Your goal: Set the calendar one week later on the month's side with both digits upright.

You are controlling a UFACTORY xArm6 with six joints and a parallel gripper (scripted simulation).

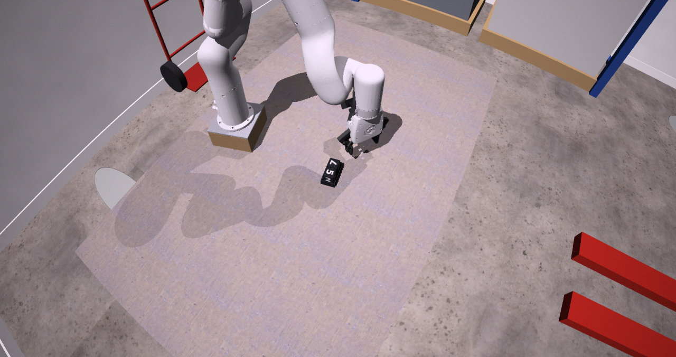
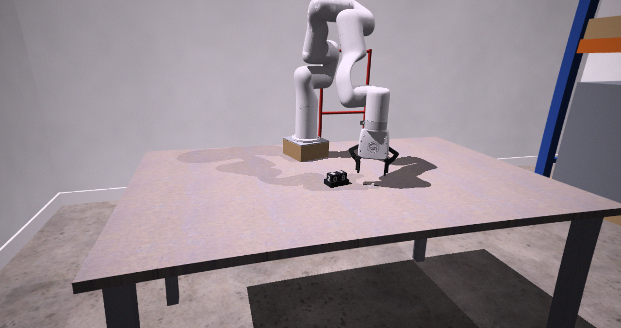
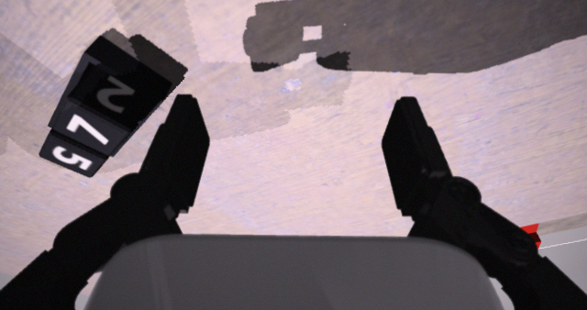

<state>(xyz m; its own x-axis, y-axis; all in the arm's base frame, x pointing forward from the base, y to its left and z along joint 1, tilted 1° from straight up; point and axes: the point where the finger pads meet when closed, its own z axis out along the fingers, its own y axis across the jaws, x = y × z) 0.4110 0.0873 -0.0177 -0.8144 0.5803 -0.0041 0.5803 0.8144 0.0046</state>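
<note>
Jaws spread wide, empty, beside calendar (image 1: 332, 172); cube tops read 7, 5; front face 2, 0, 8.

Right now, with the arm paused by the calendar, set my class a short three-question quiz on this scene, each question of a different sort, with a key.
1. True or false: the hand grips a cube of the calendar.
2. In the top view, which digits show on the cubes' upper faces? A) 7 and 5 B) 3 and 9 C) 1 and 4
3. Fill in: the arm's base stands on a ____-coloured block on the table.

Key: 1 false, the hand is open and holds nothing, off to one side of the calendar; 2 A; 3 tan.
</note>
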